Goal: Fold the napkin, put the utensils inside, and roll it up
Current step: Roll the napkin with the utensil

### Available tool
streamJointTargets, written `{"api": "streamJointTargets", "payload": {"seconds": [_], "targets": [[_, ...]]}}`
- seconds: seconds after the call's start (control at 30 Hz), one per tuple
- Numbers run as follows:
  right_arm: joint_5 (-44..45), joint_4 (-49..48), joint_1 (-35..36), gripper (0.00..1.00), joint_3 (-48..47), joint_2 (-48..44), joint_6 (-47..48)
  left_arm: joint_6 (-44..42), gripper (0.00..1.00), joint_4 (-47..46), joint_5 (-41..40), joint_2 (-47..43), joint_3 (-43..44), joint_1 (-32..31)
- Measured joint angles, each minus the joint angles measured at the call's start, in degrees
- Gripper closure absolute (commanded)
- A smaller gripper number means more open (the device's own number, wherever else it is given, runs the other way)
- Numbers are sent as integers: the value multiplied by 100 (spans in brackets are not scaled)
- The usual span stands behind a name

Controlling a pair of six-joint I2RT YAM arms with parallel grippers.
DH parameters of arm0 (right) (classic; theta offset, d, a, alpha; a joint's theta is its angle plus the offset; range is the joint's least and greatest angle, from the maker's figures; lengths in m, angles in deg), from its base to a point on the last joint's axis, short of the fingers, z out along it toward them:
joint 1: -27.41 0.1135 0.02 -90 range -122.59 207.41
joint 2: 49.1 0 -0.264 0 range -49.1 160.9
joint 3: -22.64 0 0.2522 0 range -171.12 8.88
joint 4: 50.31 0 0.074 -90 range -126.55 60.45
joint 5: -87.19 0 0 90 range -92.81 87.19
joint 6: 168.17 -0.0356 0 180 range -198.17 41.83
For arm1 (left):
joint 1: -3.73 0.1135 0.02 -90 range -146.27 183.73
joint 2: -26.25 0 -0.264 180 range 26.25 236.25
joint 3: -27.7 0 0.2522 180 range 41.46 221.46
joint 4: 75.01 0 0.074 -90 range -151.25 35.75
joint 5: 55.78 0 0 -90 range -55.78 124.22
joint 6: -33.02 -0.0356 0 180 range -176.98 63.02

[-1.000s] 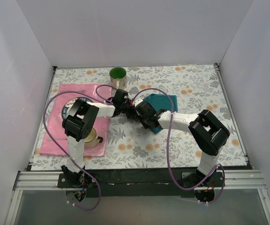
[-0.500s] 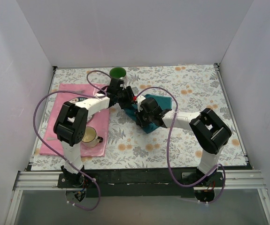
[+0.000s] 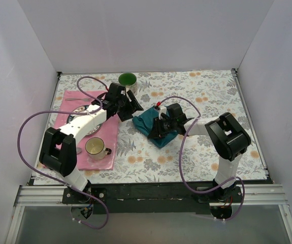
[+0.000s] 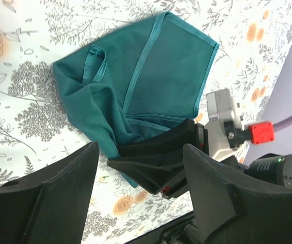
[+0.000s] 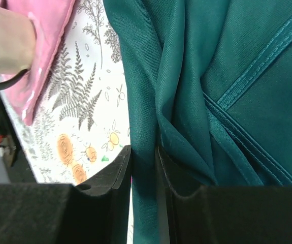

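The teal napkin (image 3: pixel 147 121) lies bunched and partly folded on the flowered tablecloth, its hemmed edges showing in the left wrist view (image 4: pixel 156 71). My right gripper (image 3: pixel 157 129) is shut on a fold at the napkin's near left side; in the right wrist view that fold of napkin (image 5: pixel 212 76) runs between the two fingers of the gripper (image 5: pixel 143 173). My left gripper (image 3: pixel 133 107) hangs open just left of the napkin, touching nothing; from its wrist its jaws (image 4: pixel 138 203) stand wide apart. I cannot make out the utensils; the left arm covers part of the placemat.
A pink placemat (image 3: pixel 64 152) lies at the left with a cream mug (image 3: pixel 96 147) on it and a plate (image 3: pixel 79 116) under the left arm. A green-lined mug (image 3: pixel 128 80) stands at the back. Purple cables loop over both arms.
My left gripper has opened and drawn back to the left, away from the napkin. The napkin has shifted left and bunched up, and the right gripper has stayed shut on it.
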Motion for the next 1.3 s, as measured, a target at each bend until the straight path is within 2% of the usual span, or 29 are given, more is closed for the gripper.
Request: {"api": "streamJointTargets", "payload": {"seconds": [0.23,0.47,0.5,0.67,0.7,0.73,0.83,0.93,0.97,1.13,1.3], "targets": [[-774,-297,-308,99,37,273,-496,684,34,210,166,61,-337,-87],[-1322,-686,-485,99,155,459,-933,1235,37,212,170,721,-372,-201],[-1351,-699,-492,99,157,472,-966,1279,42,210,164,841,-367,-223],[-1394,-706,-498,99,166,474,-1005,1493,50,195,125,1331,-321,-315],[-1397,-704,-498,99,166,474,-1003,1526,54,205,98,1379,-308,-337],[-1401,-699,-498,99,166,474,-1001,1550,63,221,76,1416,-282,-354],[-1427,-682,-503,99,164,474,-990,1596,67,278,-140,1517,-146,-431],[-1469,-614,-509,99,162,474,-920,1589,75,302,-315,1602,-61,-505],[-1475,-590,-509,99,155,474,-890,1596,82,319,-387,1622,-42,-529],[-1475,-20,-507,98,-107,476,-468,1572,100,494,-483,1751,116,-568],[-1158,1091,-402,78,-599,444,160,1580,100,623,-555,1853,299,-634]]}}
